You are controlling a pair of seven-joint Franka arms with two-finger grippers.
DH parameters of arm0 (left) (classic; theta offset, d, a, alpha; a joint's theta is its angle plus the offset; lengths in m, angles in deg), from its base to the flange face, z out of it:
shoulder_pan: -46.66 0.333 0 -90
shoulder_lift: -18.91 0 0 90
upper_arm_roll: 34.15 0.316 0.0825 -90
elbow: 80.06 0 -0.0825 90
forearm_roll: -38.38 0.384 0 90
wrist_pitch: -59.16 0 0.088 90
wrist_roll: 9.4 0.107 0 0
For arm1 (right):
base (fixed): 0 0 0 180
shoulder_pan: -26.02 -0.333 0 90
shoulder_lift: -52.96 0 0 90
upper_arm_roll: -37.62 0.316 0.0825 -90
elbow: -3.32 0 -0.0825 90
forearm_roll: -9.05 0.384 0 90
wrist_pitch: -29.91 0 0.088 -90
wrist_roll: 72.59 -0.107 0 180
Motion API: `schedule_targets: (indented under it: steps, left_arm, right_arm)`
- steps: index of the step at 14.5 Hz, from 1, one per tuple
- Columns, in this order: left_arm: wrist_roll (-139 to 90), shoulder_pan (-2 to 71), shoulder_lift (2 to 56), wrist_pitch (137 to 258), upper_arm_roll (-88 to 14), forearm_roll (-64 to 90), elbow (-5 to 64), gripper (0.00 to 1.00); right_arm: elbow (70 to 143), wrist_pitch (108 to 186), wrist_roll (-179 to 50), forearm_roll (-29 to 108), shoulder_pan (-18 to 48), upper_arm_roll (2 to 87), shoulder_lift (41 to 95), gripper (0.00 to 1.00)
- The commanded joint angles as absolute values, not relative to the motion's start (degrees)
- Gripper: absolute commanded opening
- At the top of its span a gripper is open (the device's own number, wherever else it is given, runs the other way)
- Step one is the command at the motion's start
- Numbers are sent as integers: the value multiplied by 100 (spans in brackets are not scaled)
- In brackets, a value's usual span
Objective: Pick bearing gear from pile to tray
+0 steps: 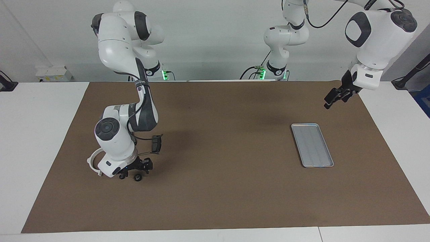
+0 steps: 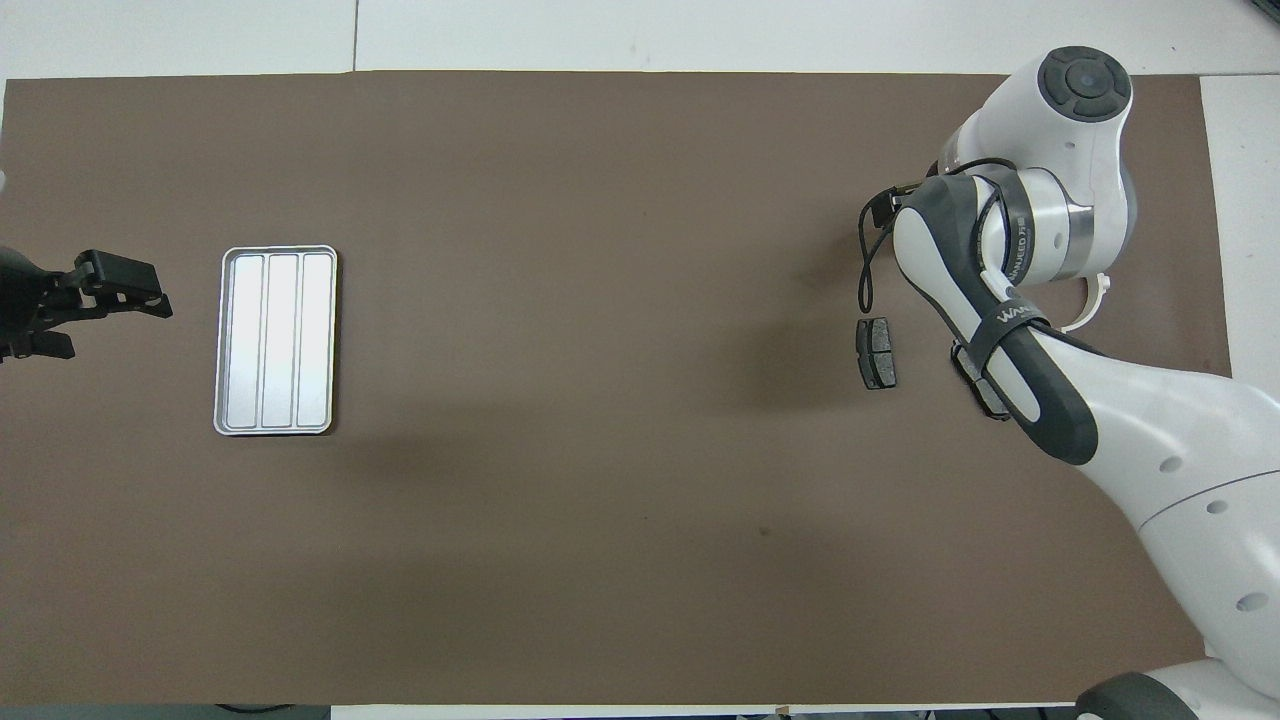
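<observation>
The pile lies at the right arm's end of the table. It holds a white half-ring bracket [image 1: 91, 162], a dark grey brake pad [image 1: 156, 144], another dark thing and two tiny black round gears [image 1: 137, 177]. My right gripper [image 1: 135, 170] is down low right over the gears, with the bracket beside it. In the overhead view the right arm hides the gears and the gripper; only the brake pad [image 2: 877, 353], a piece of the bracket [image 2: 1092, 303] and part of the other dark thing show. The silver tray [image 1: 312, 145] [image 2: 226, 340] is empty. My left gripper [image 1: 331, 101] [image 2: 110, 300] hangs open and empty in the air beside the tray.
A brown mat [image 1: 218, 188] covers the table, with white table edge [image 1: 40, 134] around it. The right arm's elbow and forearm [image 2: 1000, 300] lean out over the pile. A black cable loops off the arm near the brake pad.
</observation>
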State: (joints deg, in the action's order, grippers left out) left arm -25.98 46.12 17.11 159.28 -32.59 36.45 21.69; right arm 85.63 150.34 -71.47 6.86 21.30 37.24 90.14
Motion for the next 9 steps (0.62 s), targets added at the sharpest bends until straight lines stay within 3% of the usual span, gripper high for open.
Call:
schedule_targets:
  steps: [1,9]
  left_arm:
    - [-2557,4561,1645,15927,-3204,3574,2190,100]
    - [-2548,4561,1653,15927,-3204,3574,2190,100]
  right_arm:
    - [8383,15190,-7277,553,2171,3754,9233,91]
    - [8383,15331,-7417,553,2189,3754,9348,85]
